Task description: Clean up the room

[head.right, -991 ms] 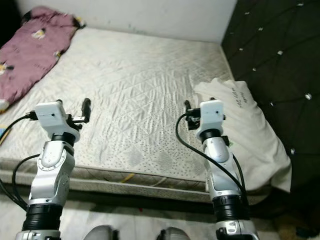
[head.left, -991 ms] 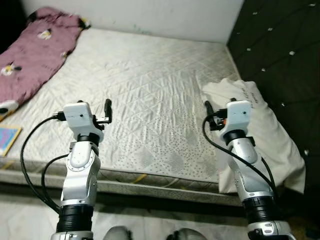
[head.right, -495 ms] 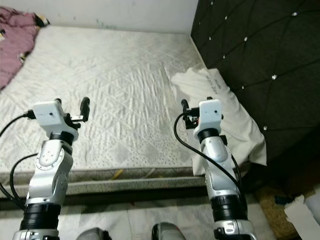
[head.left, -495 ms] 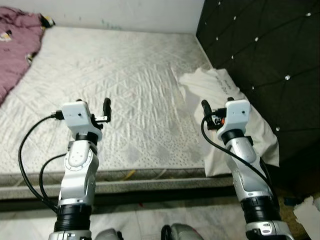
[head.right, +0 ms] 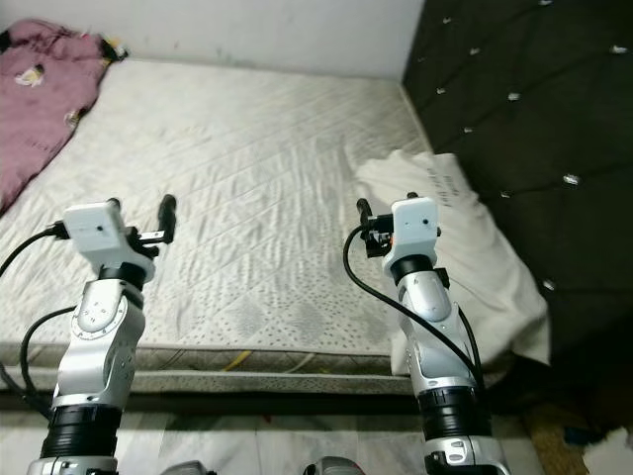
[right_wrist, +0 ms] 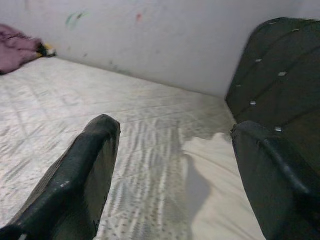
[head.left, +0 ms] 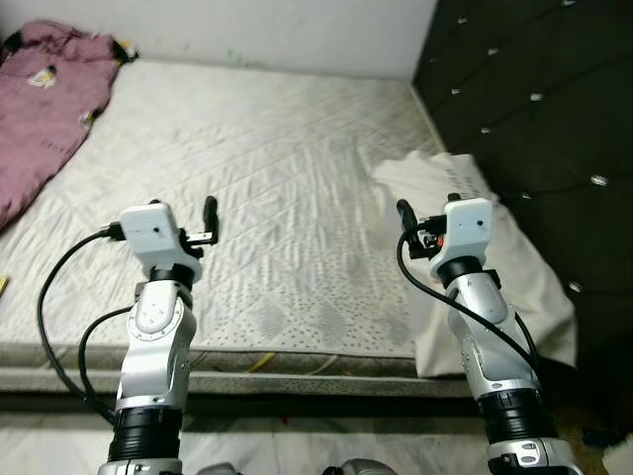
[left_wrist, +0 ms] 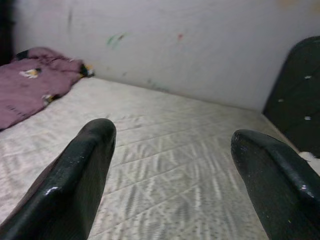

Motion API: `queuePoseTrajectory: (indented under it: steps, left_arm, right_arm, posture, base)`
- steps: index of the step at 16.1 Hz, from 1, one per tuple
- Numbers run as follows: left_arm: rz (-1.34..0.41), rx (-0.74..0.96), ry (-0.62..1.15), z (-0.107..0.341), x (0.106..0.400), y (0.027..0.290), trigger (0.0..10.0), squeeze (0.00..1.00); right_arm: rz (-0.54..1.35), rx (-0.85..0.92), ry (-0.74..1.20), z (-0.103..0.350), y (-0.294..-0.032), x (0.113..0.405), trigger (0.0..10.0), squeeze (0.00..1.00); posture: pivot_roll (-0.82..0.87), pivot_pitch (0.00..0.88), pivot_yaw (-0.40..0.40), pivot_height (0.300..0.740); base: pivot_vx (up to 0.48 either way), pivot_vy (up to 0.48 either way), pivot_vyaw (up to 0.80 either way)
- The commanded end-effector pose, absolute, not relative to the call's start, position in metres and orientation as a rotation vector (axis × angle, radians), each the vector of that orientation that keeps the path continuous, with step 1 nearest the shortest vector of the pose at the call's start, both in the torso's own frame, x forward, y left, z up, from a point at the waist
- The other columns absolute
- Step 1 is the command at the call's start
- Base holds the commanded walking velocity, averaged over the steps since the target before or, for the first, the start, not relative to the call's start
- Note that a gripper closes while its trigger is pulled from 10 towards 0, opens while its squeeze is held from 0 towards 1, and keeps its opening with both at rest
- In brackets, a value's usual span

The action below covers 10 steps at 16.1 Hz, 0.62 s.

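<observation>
A bare quilted mattress (head.left: 287, 158) lies before me. A crumpled purple blanket (head.left: 40, 109) with small prints sits on its far left corner. A white pillow (head.left: 485, 257) slumps over the mattress's right edge against the black headboard (head.left: 534, 89). My left gripper (head.left: 210, 213) hovers over the near left part of the mattress, open and holding nothing; the left wrist view looks between its fingers (left_wrist: 85, 170) toward the wall. My right gripper (head.left: 403, 212) is raised just left of the pillow, open and holding nothing, with the pillow (right_wrist: 215, 165) ahead of it.
A white wall (head.left: 277, 30) runs behind the bed. The tufted headboard closes off the right side. The mattress's front edge (head.left: 297, 361) lies close to my body, with pale floor (head.left: 297, 445) below it. A white scrap (head.right: 613, 440) lies on the floor at the lower right.
The camera has swung back to the left, so the purple blanket shows more and the headboard less. Both arms hold the same raised pose with fingers open.
</observation>
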<state>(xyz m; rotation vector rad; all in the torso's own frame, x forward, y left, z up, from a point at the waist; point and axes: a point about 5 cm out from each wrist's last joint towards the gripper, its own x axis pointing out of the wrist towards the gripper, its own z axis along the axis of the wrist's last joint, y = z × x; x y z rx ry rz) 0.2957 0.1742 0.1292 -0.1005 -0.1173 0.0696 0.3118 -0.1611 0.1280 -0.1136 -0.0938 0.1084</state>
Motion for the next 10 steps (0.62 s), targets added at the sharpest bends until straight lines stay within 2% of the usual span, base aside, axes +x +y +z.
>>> queuePoseTrajectory:
  steps: [1,3,5,10]
  left_arm:
    - [0.06,-0.094,-0.114,0.13,0.2956,0.1733,10.0,0.0]
    - [0.071,-0.112,-0.112,0.13,0.296,0.1747,10.0,0.0]
    - [0.052,-0.12,-0.119,0.1314,0.2965,0.1729,10.0,0.0]
    - [0.051,-0.13,-0.116,0.1324,0.2979,0.173,10.0,0.0]
  right_arm:
    - [0.1,-0.109,-0.09,0.1294,-0.163,0.3131,10.0,0.0]
    - [0.096,-0.107,-0.082,0.1289,-0.1629,0.3139,10.0,0.0]
    - [0.095,-0.105,-0.08,0.1288,-0.1628,0.3139,10.0,0.0]
    - [0.101,-0.109,-0.075,0.1282,-0.1618,0.3139,10.0,0.0]
  posture:
    - [-0.01,0.0,-0.069,0.74]
    - [-0.01,0.0,-0.07,0.74]
    - [-0.01,0.0,-0.07,0.74]
    - [-0.02,0.0,-0.068,0.74]
  base:
    - [0.0,0.0,0.0]
    - [0.0,0.0,-0.54]
    - [0.0,0.48,-0.67]
    - [0.0,0.48,0.0]
